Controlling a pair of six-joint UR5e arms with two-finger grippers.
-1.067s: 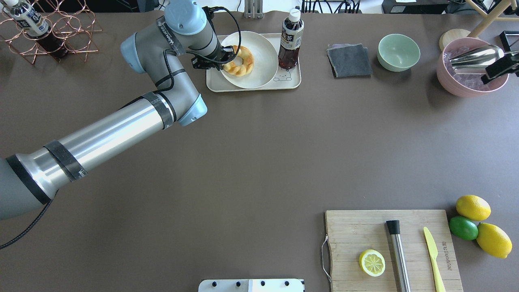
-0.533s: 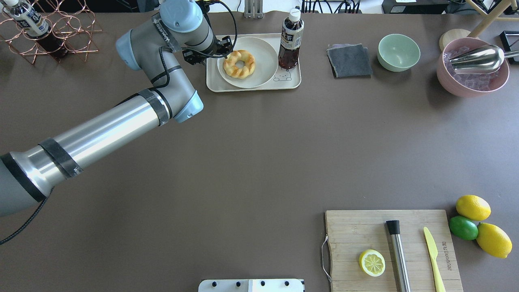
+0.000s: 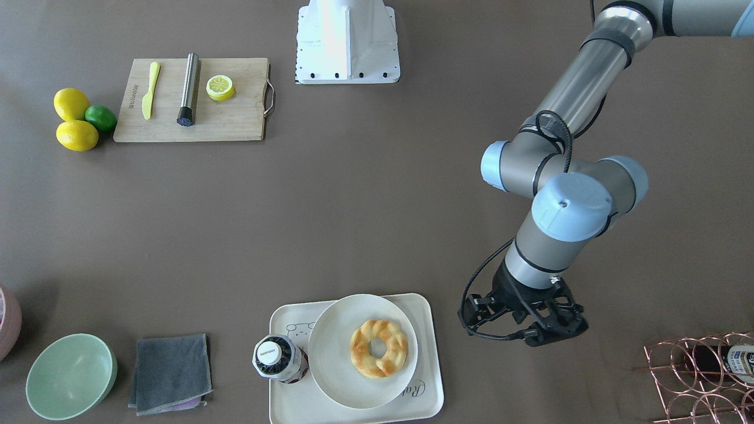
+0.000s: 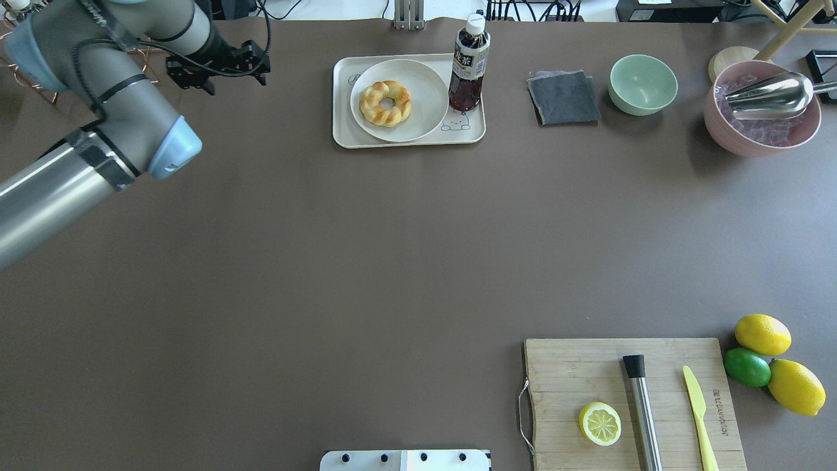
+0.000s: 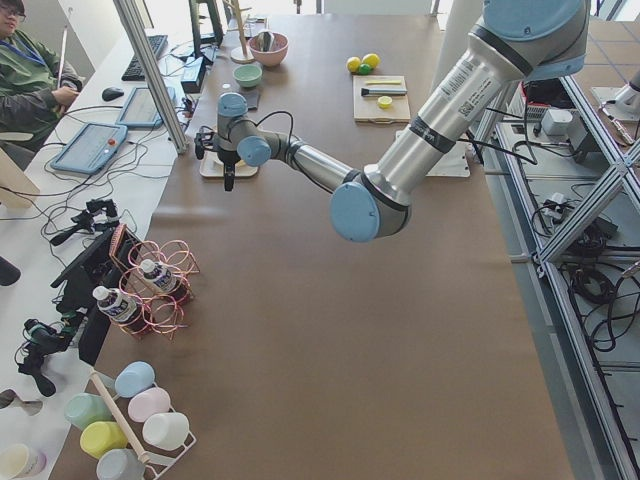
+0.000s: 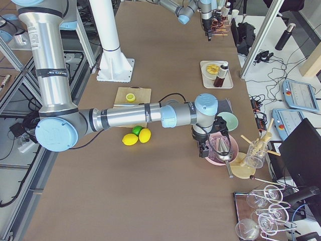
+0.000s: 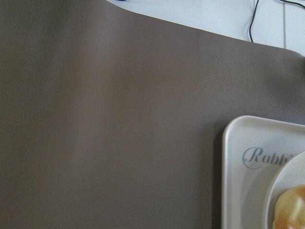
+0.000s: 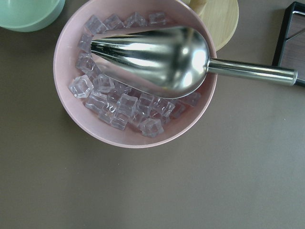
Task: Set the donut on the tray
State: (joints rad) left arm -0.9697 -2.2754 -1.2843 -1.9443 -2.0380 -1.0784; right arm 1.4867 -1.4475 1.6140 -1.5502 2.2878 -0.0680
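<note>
The donut (image 4: 386, 103), a golden twisted ring, lies free on a round off-white plate (image 4: 425, 85) that sits on the cream tray (image 4: 341, 134). It shows the same way in the front view (image 3: 379, 348), on the tray (image 3: 433, 359). My left gripper (image 4: 219, 65) hangs over bare table to the left of the tray, open and empty, also seen in the front view (image 3: 530, 324). Its wrist view shows the tray corner (image 7: 233, 143) with the "Rabbit" script and the donut's edge (image 7: 291, 210). My right gripper (image 6: 206, 148) shows only in the exterior right view, open and empty.
A dark drink bottle (image 4: 468, 65) stands on the tray's right side. A grey cloth (image 4: 563, 98), a green bowl (image 4: 643, 84) and a pink ice bowl (image 8: 66, 52) with a metal scoop (image 8: 152, 59) lie further right. A copper wire rack (image 3: 695, 377) is near the left gripper. A cutting board (image 4: 575, 373) is at the near right.
My left gripper let go of the donut on the plate and drew back left, off the tray. The black part at the overhead view's right edge is gone.
</note>
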